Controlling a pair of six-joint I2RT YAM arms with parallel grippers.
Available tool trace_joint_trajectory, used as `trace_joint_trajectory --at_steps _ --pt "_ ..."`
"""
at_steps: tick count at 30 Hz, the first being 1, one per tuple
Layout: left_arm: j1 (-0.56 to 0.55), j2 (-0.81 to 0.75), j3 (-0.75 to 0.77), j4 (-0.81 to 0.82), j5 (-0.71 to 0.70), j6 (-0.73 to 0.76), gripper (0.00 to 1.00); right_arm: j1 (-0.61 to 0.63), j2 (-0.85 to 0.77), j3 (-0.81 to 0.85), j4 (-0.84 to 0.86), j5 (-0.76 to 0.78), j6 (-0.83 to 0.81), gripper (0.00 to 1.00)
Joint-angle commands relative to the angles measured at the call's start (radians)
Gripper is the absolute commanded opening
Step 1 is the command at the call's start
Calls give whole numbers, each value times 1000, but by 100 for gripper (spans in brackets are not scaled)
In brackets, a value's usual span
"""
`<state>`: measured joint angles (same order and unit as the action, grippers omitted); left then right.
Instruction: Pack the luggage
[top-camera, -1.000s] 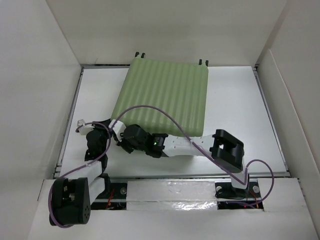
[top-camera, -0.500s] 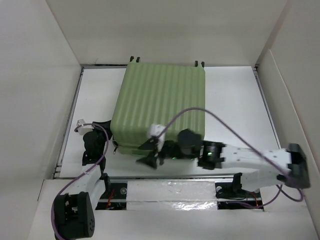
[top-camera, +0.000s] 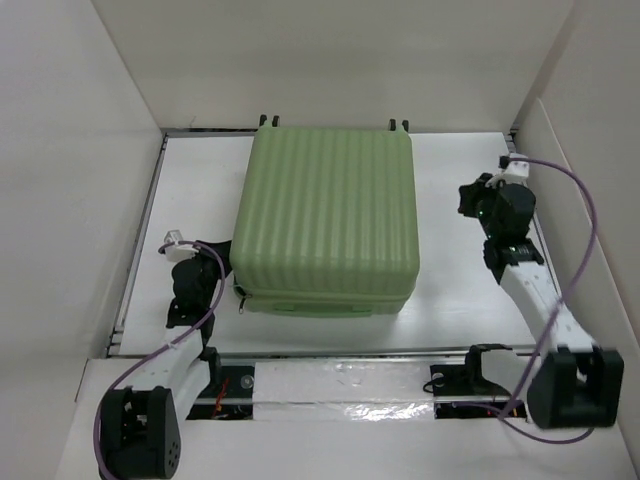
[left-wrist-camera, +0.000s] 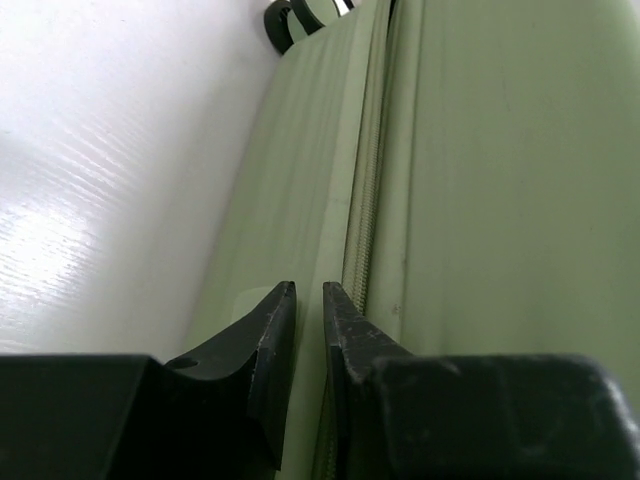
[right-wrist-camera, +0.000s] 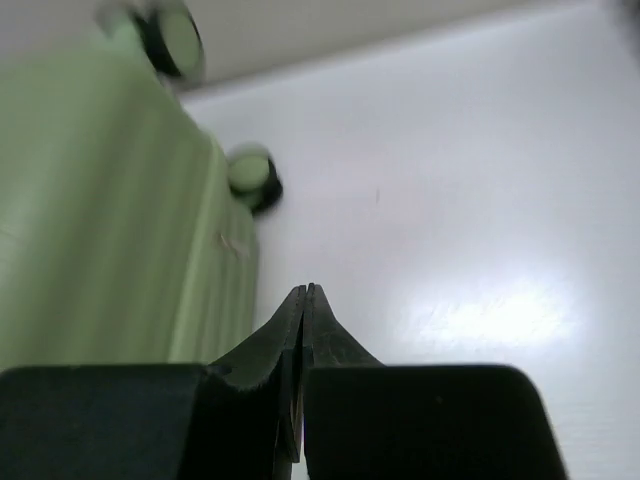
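Found the luggage (top-camera: 325, 220) shut and lying flat on the white table (top-camera: 460, 290), ribbed shell up, wheels (top-camera: 265, 120) at its far end. Saw the left gripper (left-wrist-camera: 308, 290) low at the case's near left corner, fingertips aimed along the side wall. Noted the zip seam (left-wrist-camera: 362, 200) running away straight ahead of them and the pale green shell filling everything to their right. Noted its fingers (left-wrist-camera: 270, 330) drawn almost together, with only a thin slit left and nothing in it. Could not tell whether the tips touched the case wall. Spotted a small zip pull (top-camera: 240, 301) hanging free at that same corner, just beside this gripper in the overhead view. Found the right gripper (right-wrist-camera: 305, 288) well apart from the case, above bare table. Saw the case's long side off to its left and one of the wheels (right-wrist-camera: 255, 180), blurred, ahead and left of the tips. Saw its fingers (right-wrist-camera: 330, 340) pressed flat against each other, holding nothing.
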<state>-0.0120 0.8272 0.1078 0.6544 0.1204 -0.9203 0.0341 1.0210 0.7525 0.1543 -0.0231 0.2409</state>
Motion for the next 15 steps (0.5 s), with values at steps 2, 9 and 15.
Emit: trace_joint_trajectory --at_steps 2,9,15 --pt "-69 -10 35 19 67 64 14 21 267 13 114 -311 66 0" --pt "-400 -68 55 -90 -186 189 9 180 707 491 -58 -408 -18 0" --pt "-687 -94 -8 -84 -301 134 7 300 1152 1162 -431 -520 -140 0"
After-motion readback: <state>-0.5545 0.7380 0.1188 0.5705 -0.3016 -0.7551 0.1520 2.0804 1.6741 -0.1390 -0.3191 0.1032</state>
